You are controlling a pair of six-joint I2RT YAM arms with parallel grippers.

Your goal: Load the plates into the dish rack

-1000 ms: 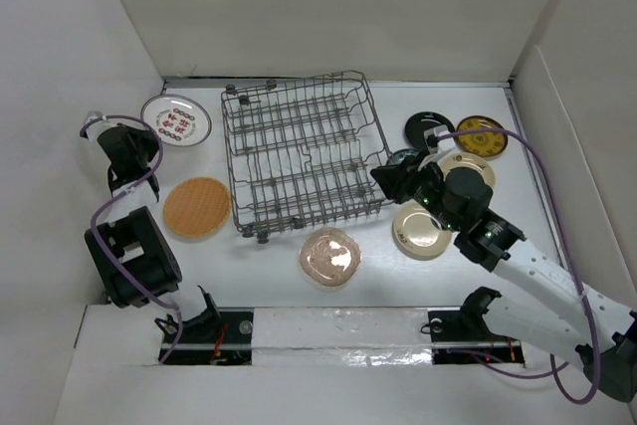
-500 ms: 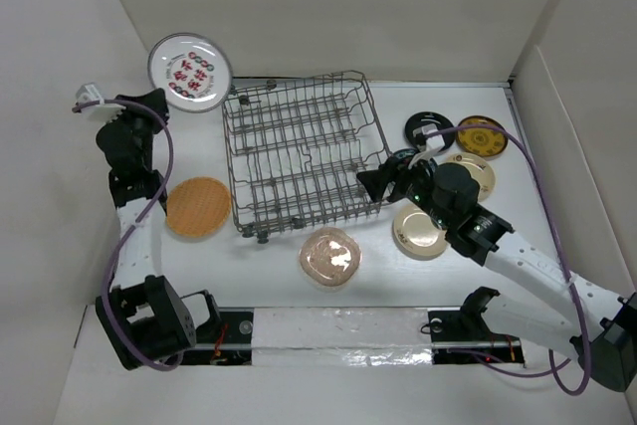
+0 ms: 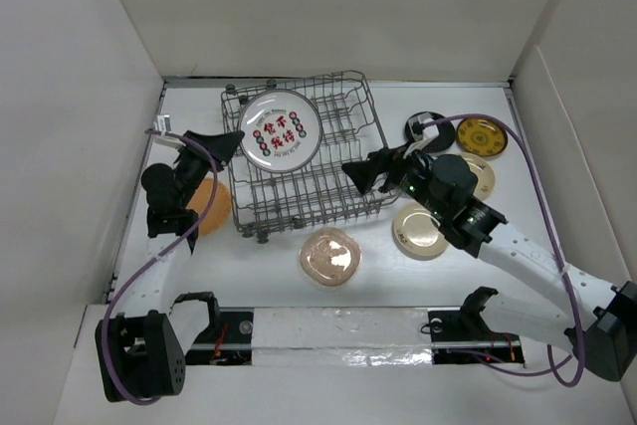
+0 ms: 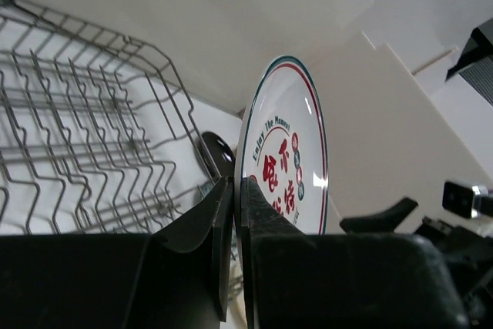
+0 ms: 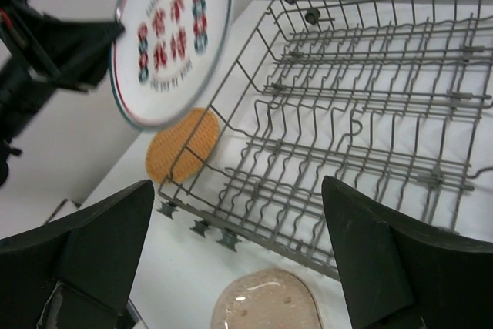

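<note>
My left gripper [image 3: 237, 136] is shut on the rim of a white plate [image 3: 281, 130] with red characters and holds it tilted in the air over the left part of the dish rack [image 3: 299, 186]. In the left wrist view both fingers [image 4: 237, 182] pinch that plate's [image 4: 289, 159] edge. My right gripper [image 3: 363, 171] hangs open and holds nothing at the rack's right front side. In the right wrist view the gripper [image 5: 239, 244] looks across the rack [image 5: 362, 129] toward the white plate [image 5: 171, 36].
On the table lie an orange plate [image 3: 204, 201] partly under the left arm, a copper plate [image 3: 329, 257] in front of the rack, a cream-gold plate [image 3: 418, 229], a black plate [image 3: 428, 126] and a yellow plate [image 3: 482, 136]. White walls enclose the table.
The left arm lifted the white plate off the far-left table and swung it right, over the rack. The right gripper opened wide and moved left along the rack's right front.
</note>
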